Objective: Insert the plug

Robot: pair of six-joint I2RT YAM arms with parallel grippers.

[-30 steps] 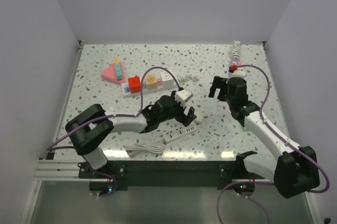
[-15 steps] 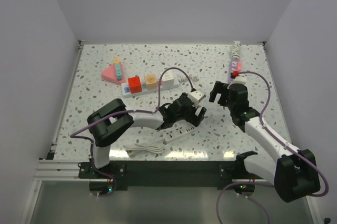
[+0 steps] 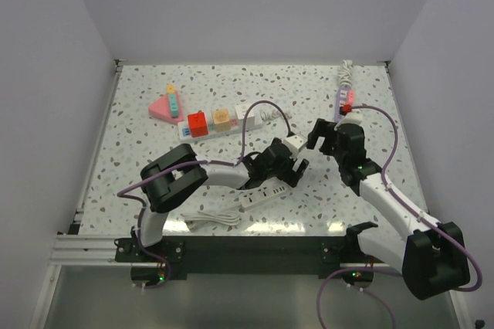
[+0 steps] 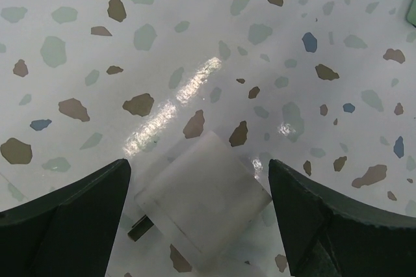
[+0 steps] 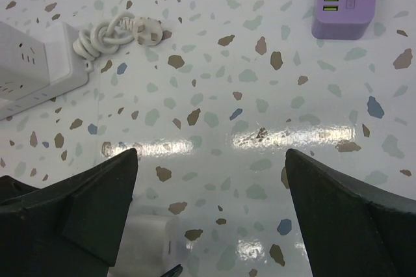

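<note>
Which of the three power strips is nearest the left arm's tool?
The bare white strip by the front edge, right beside the left tool holding the plug. The other white strip holds red and orange blocks; the purple strip lies far right.

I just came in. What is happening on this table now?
The left end effector grips a white plug over the table, close to a white power strip. The plug is not yet in any socket. The right end effector is open, holds nothing, and hovers near the plug.
</note>
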